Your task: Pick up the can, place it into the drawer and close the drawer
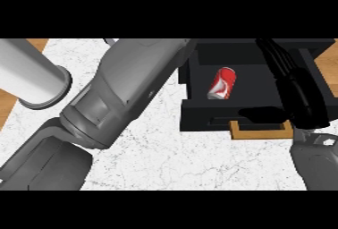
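Already the red can (223, 84) lies inside the open black drawer (198, 118), and the right hand (300, 96), fingers straight over its front, may slip past the wooden handle (260, 133) when pushing.

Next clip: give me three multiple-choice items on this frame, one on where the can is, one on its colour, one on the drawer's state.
1. Where is the can?
A. On the marble counter
B. Inside the drawer
C. In the left hand

2. What colour is the can, mainly?
A. Red
B. Green
C. Blue

3. What state is the drawer in?
A. Shut
B. Open
C. Removed

Key: 1 B, it lies on its side between the black walls; 2 A, red body with white marks; 3 B, its inside shows, with the right hand over its front.
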